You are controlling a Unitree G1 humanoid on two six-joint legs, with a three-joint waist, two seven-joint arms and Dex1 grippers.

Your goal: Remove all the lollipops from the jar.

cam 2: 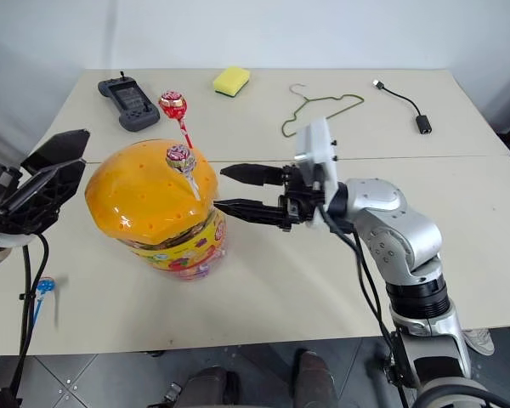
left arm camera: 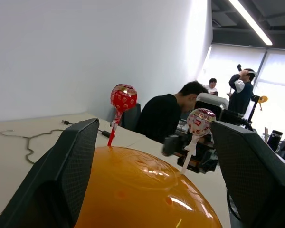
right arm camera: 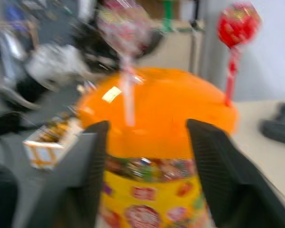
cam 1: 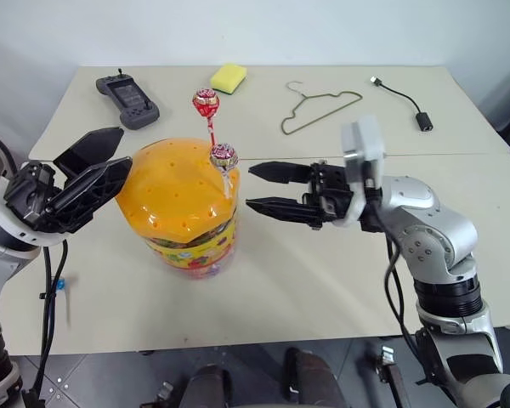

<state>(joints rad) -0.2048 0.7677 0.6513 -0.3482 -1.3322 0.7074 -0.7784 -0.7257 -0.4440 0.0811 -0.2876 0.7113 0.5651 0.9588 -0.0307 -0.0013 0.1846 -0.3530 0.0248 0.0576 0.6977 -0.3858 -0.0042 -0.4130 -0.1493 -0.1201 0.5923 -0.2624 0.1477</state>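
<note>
So the jar (cam 1: 184, 208) sits upright on the near table (cam 1: 323, 289), a bit left of centre, orange dome lid on top and the printed label showing underneath. Two lollipops are stuck upright in the lid: the red lollipop (cam 1: 206, 103) on the far side and the white-stick lollipop (cam 1: 223, 156) on the side facing the right arm. A blue lollipop (cam 2: 44, 286) lies at the left end of the table near the front edge, well apart from the jar. The right gripper (cam 1: 255, 188) comes in level from the right, fingers spread wide, side by side, tips just short of the lid and near the white-stick lollipop, not touching it or anything else as far as I can see, nothing between the fingers. In its wrist view the two fingers frame the jar with no clear gap on either side. The left gripper (cam 1: 110, 155) hangs just beside the left side of the lid, also opened wide and empty; one fingertip looks very close to the dome but I can't tell if it touches. On the far table (cam 1: 263, 110) there's a black handheld controller (cam 1: 127, 100), a yellow sponge (cam 1: 228, 78), a wire hanger (cam 1: 319, 110) and a black cable (cam 1: 404, 102), all well away from both grippers. People are in the background of the left wrist view.
</note>
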